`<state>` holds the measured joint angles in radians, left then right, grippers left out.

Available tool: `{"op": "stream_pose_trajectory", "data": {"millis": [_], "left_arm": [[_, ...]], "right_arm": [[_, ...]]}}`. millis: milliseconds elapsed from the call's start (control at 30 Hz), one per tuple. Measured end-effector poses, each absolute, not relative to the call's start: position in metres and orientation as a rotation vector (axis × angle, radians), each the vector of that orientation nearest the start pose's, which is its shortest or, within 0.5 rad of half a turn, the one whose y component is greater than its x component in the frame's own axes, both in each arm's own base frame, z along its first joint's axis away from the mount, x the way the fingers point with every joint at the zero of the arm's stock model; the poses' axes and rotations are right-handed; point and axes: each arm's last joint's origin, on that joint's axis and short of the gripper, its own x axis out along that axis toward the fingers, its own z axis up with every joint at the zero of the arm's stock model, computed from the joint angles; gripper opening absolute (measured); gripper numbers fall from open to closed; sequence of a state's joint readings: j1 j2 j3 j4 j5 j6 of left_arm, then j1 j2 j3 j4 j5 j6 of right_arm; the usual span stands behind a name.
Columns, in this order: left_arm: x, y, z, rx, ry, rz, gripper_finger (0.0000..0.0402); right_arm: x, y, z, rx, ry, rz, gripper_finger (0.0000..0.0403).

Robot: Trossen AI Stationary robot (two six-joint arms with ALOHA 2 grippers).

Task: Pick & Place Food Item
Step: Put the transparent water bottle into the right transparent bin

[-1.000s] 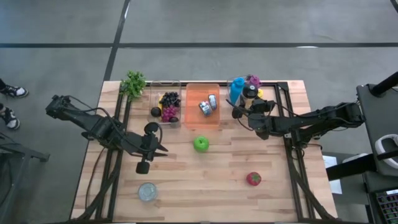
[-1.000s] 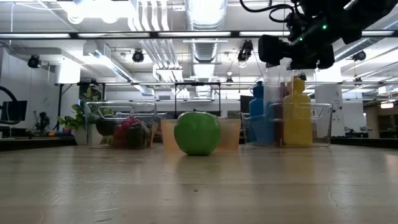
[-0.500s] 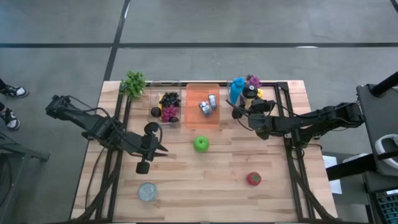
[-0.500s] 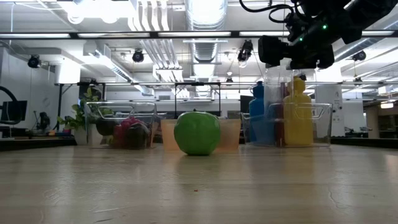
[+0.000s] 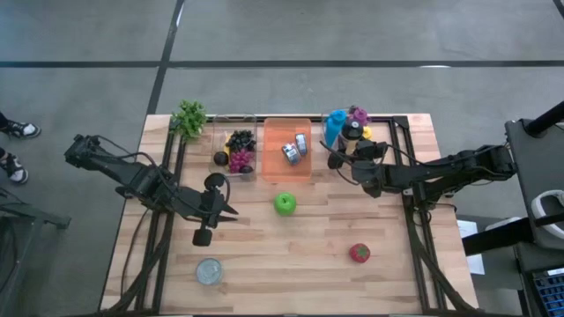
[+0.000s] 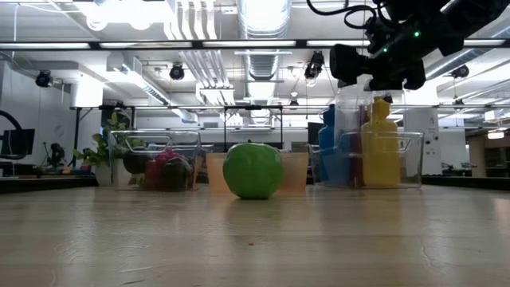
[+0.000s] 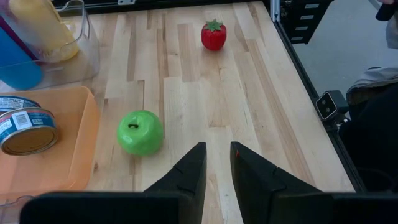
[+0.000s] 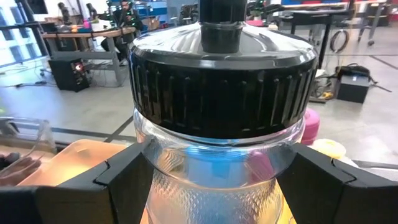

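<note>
Right wrist view showed the right gripper [image 8: 221,180] clamped around a clear black-lidded bottle [image 8: 221,93] over the bottle bin, so releasing it came next, while the left gripper [image 7: 216,168], nearly closed and empty, waited near the green apple [image 7: 140,131].

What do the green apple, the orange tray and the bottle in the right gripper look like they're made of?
Green apple: likely plastic, with a uniform glossy skin and a moulded stem dimple. Orange tray: translucent plastic, light passing through its walls. Bottle: clear textured plastic body with a ribbed black lid, probably plastic too, between the right gripper's fingers.
</note>
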<state>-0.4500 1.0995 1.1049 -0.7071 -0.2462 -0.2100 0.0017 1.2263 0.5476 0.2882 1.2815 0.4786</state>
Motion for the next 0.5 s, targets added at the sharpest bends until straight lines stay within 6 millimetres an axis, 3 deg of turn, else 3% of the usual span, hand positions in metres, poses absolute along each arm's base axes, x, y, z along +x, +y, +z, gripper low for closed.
{"op": "stream_pose_trajectory", "data": {"millis": [200,500], "left_arm": [[0.1993,-0.0884,0.3383,0.038,0.675,-0.124,0.0077],[0.1993,-0.0884,0.3382,0.036,0.676,-0.124,0.0077]], "right_arm": [[0.2296,-0.0273,0.2160,0.156,0.029,-1.302,0.0300],[0.2296,-0.0273,0.2160,0.154,0.030,-1.302,0.0352]]}}
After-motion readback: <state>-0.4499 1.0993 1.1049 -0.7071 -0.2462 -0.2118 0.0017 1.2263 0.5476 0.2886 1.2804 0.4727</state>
